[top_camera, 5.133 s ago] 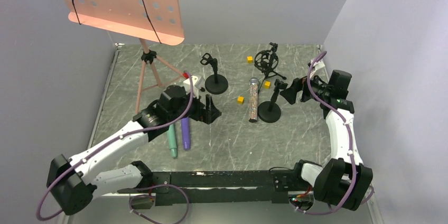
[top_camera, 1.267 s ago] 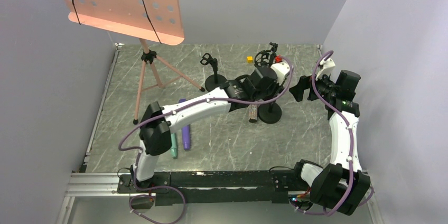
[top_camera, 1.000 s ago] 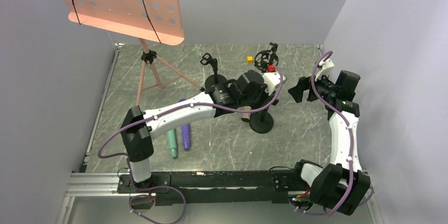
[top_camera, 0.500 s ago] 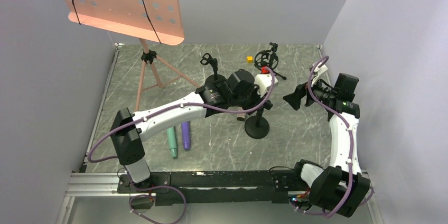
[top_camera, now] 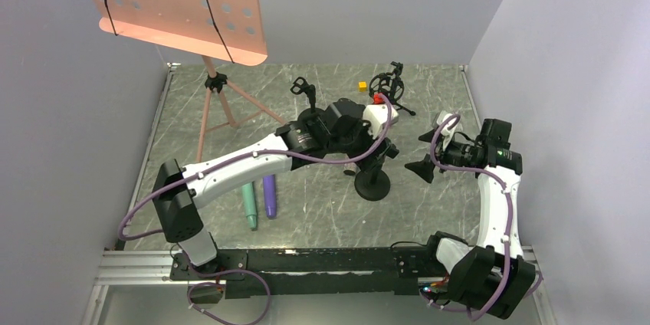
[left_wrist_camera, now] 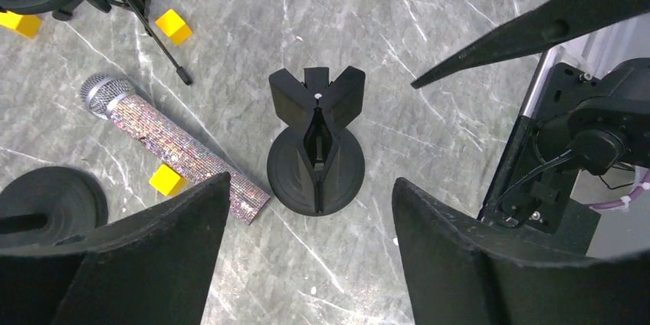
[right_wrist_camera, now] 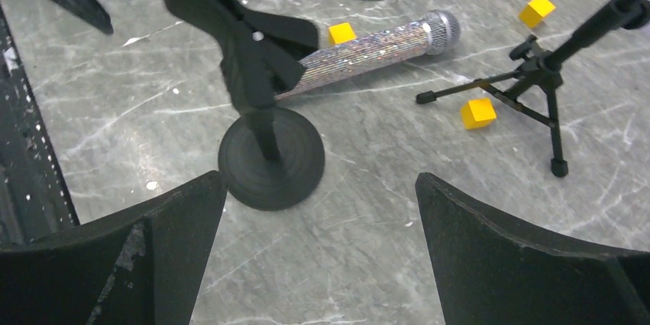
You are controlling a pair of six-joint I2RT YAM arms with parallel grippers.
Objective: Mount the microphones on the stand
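currently the glittery microphone (right_wrist_camera: 368,54) lies flat, head toward the tripod (right_wrist_camera: 536,64), both jaws apart

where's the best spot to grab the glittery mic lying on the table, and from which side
Grip the glittery copper microphone on its barrel, nearer the silver mesh head, coming straight down from above with jaws across its length. It lies flat on the table, and a yellow cube and the stand base crowd its tail end.

Marble table (top_camera: 322,218); copper mic (left_wrist_camera: 172,145); purple mic (top_camera: 270,196); green mic (top_camera: 250,206); stand (left_wrist_camera: 316,149)
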